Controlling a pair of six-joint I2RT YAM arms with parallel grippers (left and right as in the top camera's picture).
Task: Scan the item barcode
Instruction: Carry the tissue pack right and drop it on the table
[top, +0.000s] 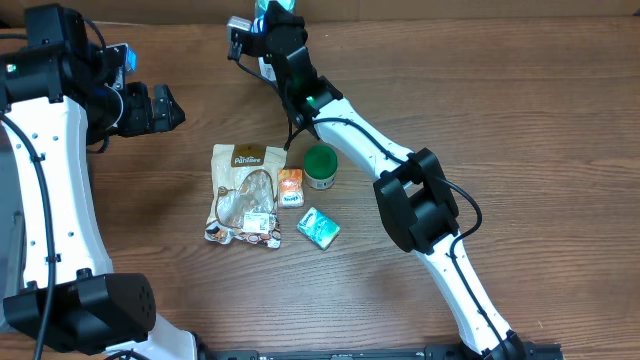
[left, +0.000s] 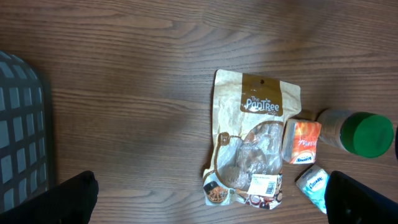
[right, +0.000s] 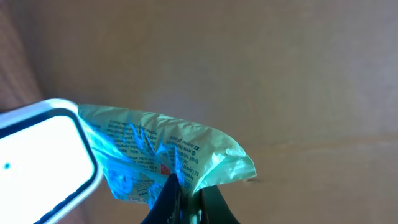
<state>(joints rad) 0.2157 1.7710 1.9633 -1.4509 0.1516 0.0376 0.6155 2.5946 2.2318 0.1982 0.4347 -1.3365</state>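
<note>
My right gripper (right: 189, 194) is shut on the lower edge of a crinkled blue-green packet (right: 163, 149), held up right beside the white, glowing scanner (right: 43, 158). In the overhead view this gripper (top: 270, 22) is at the table's far edge, with the packet (top: 264, 8) next to the scanner (top: 239, 28). No barcode shows clearly on the packet. My left gripper (top: 166, 107) hangs open over the table's left side, its dark fingertips (left: 74, 199) wide apart and nothing between them.
On the table lie a brown snack pouch (top: 243, 193), a small orange packet (top: 290, 187), a green-lidded jar (top: 320, 166) and a teal tissue pack (top: 318, 228). A grey gridded object (left: 18, 137) sits at the left edge of the left wrist view.
</note>
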